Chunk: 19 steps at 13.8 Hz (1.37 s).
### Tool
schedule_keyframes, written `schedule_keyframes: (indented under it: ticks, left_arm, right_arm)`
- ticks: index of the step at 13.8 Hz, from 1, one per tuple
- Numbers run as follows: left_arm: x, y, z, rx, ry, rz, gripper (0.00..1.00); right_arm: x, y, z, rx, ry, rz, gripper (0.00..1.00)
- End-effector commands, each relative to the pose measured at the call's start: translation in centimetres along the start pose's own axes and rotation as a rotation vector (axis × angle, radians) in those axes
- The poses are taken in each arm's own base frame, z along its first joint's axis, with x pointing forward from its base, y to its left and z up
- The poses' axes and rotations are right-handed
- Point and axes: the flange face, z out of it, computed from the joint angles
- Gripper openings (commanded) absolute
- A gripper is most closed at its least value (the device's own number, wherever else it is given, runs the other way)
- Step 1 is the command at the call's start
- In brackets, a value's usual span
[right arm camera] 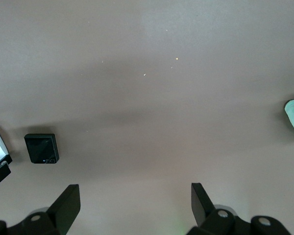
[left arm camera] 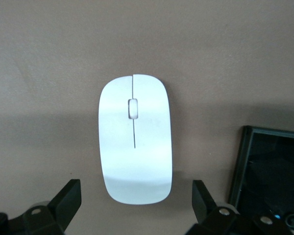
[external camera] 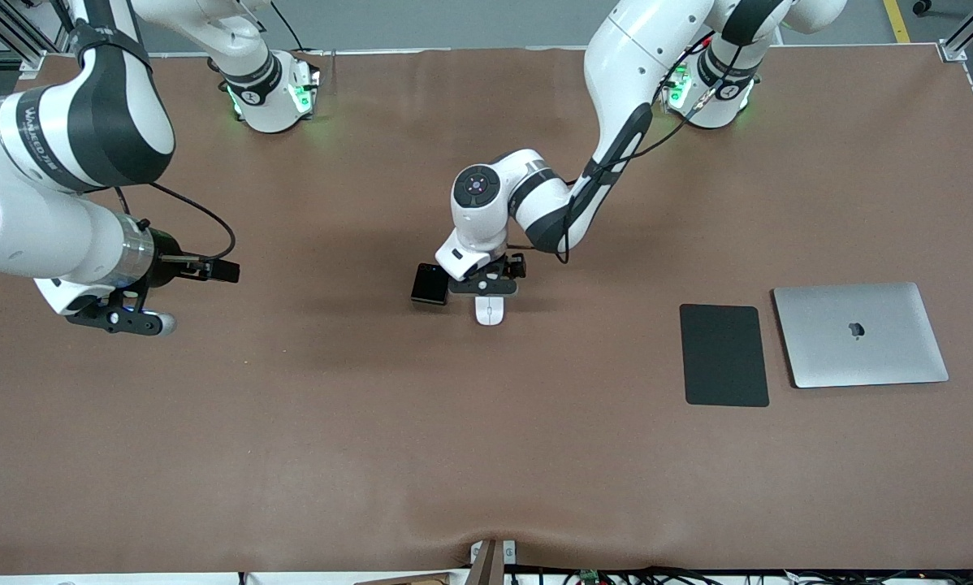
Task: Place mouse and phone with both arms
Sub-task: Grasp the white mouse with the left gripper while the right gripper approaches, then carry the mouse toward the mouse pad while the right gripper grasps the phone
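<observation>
The white mouse [external camera: 489, 310] lies on the brown table near its middle. The black phone [external camera: 430, 284] lies beside it, toward the right arm's end. My left gripper [external camera: 486, 284] hangs open just over the mouse. In the left wrist view the mouse [left arm camera: 134, 138] lies between the spread fingertips [left arm camera: 68, 200], untouched, and the phone's corner [left arm camera: 269, 166] shows beside it. My right gripper [external camera: 121, 318] waits open and empty over bare table at the right arm's end. The right wrist view shows the phone [right arm camera: 41, 148] far off and the open right gripper [right arm camera: 135, 203].
A dark rectangular mat [external camera: 724, 354] and a closed silver laptop [external camera: 860, 334] lie side by side toward the left arm's end. The table's front edge [external camera: 486, 561] has a small fixture at its middle.
</observation>
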Motion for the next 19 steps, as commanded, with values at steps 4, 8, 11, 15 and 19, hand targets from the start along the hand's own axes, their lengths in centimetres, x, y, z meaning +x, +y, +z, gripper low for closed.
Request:
schedule_keyframes:
  ticks: [4, 8, 11, 15, 19]
  left_arm:
    - [0.4, -0.1, 1.7, -0.019, 0.031, 0.019, 1.00]
    - [0.6, -0.2, 1.7, -0.018, 0.032, 0.016, 0.87]
    - [0.7, -0.3, 1.6, -0.019, 0.032, 0.001, 0.03]
    - [3.6, -1.4, -0.9, -0.051, 0.065, -0.053, 0.00]
    - [7.0, -3.6, -6.7, -0.078, 0.101, -0.114, 0.00]
  right_arm:
    - [-0.2, -0.1, -0.8, 0.017, 0.024, 0.003, 1.00]
    - [-0.7, -1.4, -0.5, 0.047, 0.006, -0.003, 1.00]
    - [-1.2, -2.9, -0.4, 0.076, -0.006, -0.023, 1.00]
    - [-1.9, -6.1, 0.3, 0.073, 0.019, -0.016, 1.00]
    - [-3.7, -14.0, 4.0, 0.063, 0.055, 0.050, 1.00]
